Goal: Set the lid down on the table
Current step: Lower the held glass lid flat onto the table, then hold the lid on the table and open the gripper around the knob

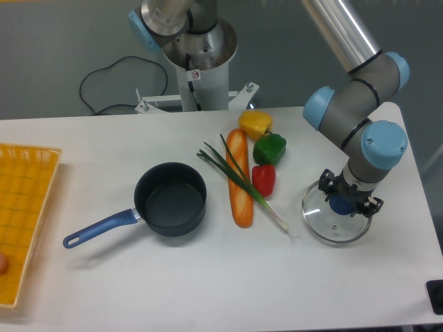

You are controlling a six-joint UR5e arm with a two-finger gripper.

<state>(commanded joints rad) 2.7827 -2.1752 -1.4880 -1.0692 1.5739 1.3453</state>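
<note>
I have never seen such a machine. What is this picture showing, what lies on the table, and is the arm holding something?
One fixed camera looks down at a white table. The grey and blue machine is a robot arm; its end effector sits over the blue knob of a glass lid lying on the table. I cannot tell whether it grips the knob. Also there: a saucepan, a baguette, a spring onion, yellow, green and red peppers, and a yellow basket.

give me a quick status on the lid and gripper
Gripper down over the lid's blue knob, grip state unclear. Lid lying on the table, right of the red pepper. Saucepan uncovered. Nothing in the way.
</note>
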